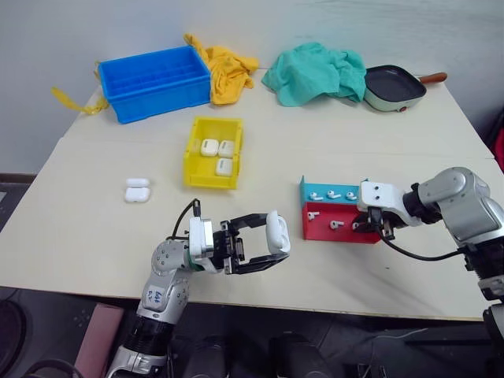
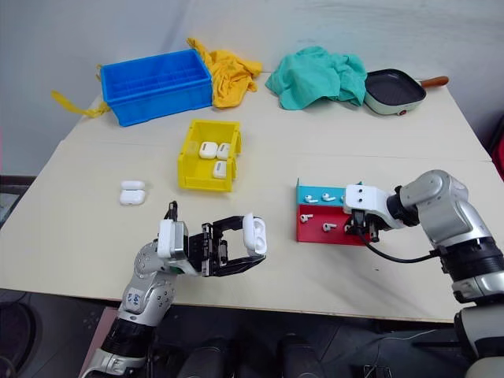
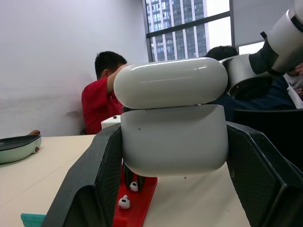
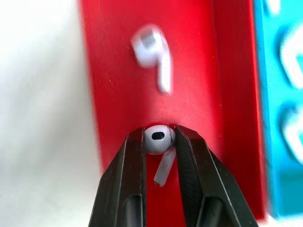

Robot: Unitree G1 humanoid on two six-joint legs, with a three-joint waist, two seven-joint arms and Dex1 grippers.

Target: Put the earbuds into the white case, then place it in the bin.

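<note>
My left gripper [image 1: 274,241] is shut on the white case [image 1: 277,231], holding it above the table's near edge with its lid [image 3: 170,82] hinged up over the body [image 3: 173,139]. My right gripper [image 1: 370,224] points down over the red tray [image 1: 321,233] and is shut on one of the earbuds [image 4: 159,137], pinching its head while the stem hangs below. Another earbud [image 4: 154,52] lies loose in the red tray. More earbuds [image 1: 331,194] lie in the teal tray [image 1: 309,189] behind it. The yellow bin [image 1: 209,180] stands mid-table with three white cases inside.
A spare white case [image 1: 137,190] lies left of the bin. A blue crate [image 1: 153,83], a yellow cloth [image 1: 224,71], a green cloth [image 1: 315,72] and a small pan [image 1: 394,85] line the far edge. A person in a red shirt [image 3: 97,101] sits beyond the table.
</note>
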